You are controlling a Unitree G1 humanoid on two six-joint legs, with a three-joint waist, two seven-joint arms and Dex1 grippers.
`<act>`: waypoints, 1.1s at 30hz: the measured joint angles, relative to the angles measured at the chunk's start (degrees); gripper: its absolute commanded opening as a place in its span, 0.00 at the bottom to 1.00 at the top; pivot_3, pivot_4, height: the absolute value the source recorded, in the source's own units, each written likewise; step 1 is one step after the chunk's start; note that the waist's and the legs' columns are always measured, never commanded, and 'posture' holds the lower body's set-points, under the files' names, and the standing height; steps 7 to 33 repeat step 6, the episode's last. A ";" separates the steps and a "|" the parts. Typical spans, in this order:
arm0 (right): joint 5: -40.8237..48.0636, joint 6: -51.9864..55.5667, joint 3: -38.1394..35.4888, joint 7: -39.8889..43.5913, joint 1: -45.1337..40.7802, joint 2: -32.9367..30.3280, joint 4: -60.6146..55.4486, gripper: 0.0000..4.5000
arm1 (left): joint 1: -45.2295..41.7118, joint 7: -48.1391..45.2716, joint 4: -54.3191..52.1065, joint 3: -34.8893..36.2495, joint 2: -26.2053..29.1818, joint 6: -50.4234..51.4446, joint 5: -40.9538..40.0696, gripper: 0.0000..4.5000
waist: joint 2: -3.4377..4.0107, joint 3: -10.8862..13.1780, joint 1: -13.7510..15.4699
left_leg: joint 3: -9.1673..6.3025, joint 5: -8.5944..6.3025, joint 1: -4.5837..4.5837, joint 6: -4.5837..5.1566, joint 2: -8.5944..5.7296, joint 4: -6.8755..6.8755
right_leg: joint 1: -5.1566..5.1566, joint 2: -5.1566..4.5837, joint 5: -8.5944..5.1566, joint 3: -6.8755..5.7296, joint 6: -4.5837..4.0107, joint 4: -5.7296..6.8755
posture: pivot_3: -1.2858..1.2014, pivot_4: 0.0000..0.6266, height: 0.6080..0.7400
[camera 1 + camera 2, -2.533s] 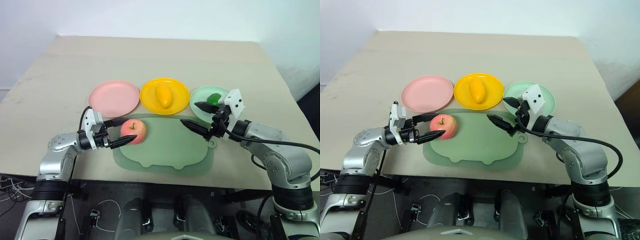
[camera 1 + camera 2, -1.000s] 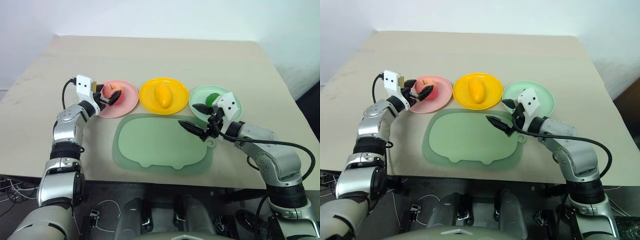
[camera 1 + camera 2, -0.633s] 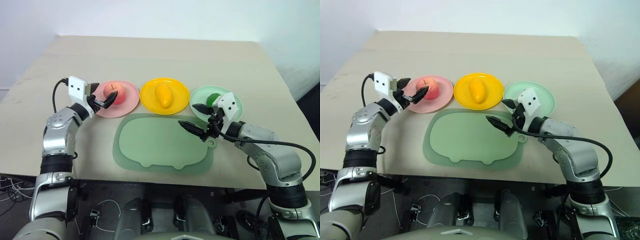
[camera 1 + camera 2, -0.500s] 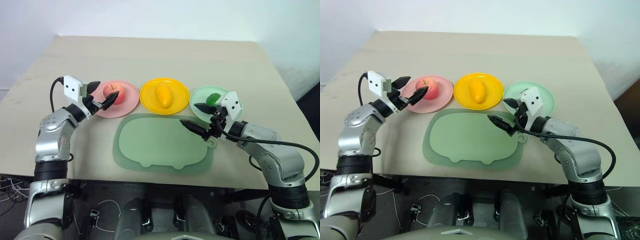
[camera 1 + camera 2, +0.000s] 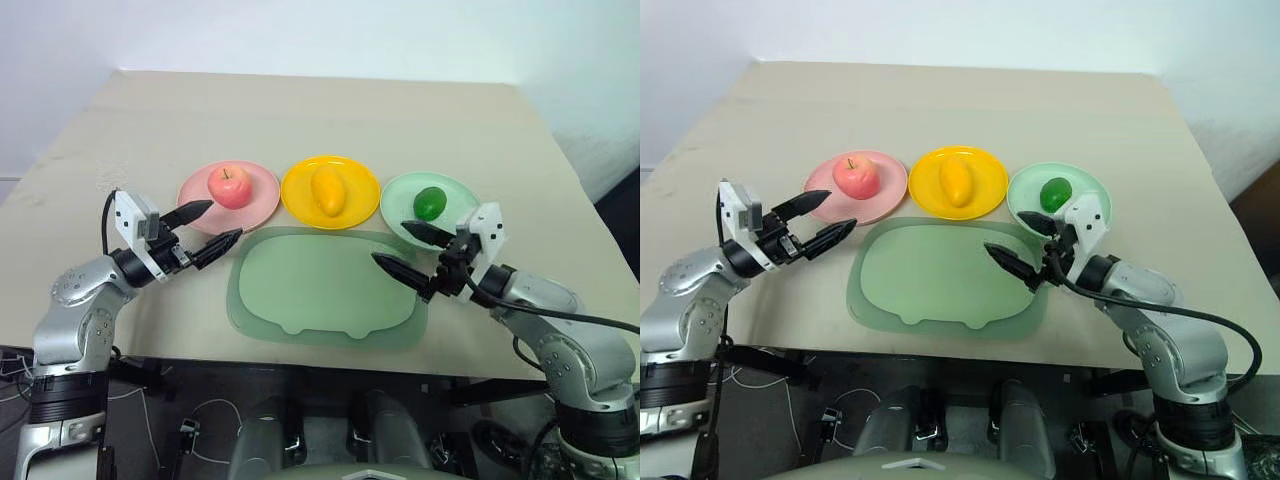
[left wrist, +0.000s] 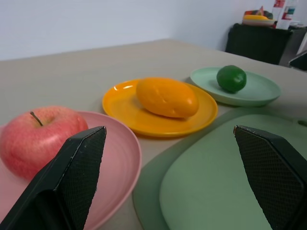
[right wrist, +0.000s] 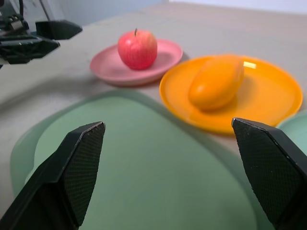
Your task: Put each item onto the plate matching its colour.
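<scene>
Left gripper (image 5: 201, 226) and right gripper (image 5: 415, 252) — both spread wide, empty.

Lab-like test room; bare beige table (image 5: 330, 120), blank wall (image 5: 300, 35).

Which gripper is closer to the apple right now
Left. The left gripper hangs open just short of the pink plate holding the apple; the right gripper is across the tray.

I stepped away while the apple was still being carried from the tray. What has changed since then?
The left hand set the apple on the pink plate, let go, and drew back open. The mango, green fruit, tray and open right hand stayed roughly where they were.
</scene>
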 measured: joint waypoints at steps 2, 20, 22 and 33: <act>0.18 -0.93 -0.92 1.15 2.09 -0.90 -0.07 1.00 | 0.54 -0.58 -0.16 0.00 0.02 0.14 -0.12 0.99 | 0.00 0.00 -0.02 | 0.00 0.00 0.01 0.00 -0.01 0.00 | 0.02 0.00 -0.01 0.00 0.02 -0.02 | 0.52 0.24 0.67; 0.56 -1.50 -3.34 1.87 3.21 -2.34 -0.06 1.00 | 2.62 -0.69 -0.31 0.00 -0.10 -0.18 -0.03 0.99 | 0.00 0.00 -0.08 | 0.00 0.00 0.02 0.01 0.00 0.01 | 0.02 -0.01 -0.12 0.01 -0.06 -0.03 | 0.52 0.24 0.67; 0.56 -1.50 -3.34 1.87 3.21 -2.34 -0.06 1.00 | 2.62 -0.69 -0.31 0.00 -0.10 -0.18 -0.03 0.99 | 0.00 0.00 -0.08 | 0.00 0.00 0.02 0.01 0.00 0.01 | 0.02 -0.01 -0.12 0.01 -0.06 -0.03 | 0.52 0.24 0.67; 0.56 -1.50 -3.34 1.87 3.21 -2.34 -0.06 1.00 | 2.62 -0.69 -0.31 0.00 -0.10 -0.18 -0.03 0.99 | 0.00 0.00 -0.08 | 0.00 0.00 0.02 0.01 0.00 0.01 | 0.02 -0.01 -0.12 0.01 -0.06 -0.03 | 0.52 0.24 0.67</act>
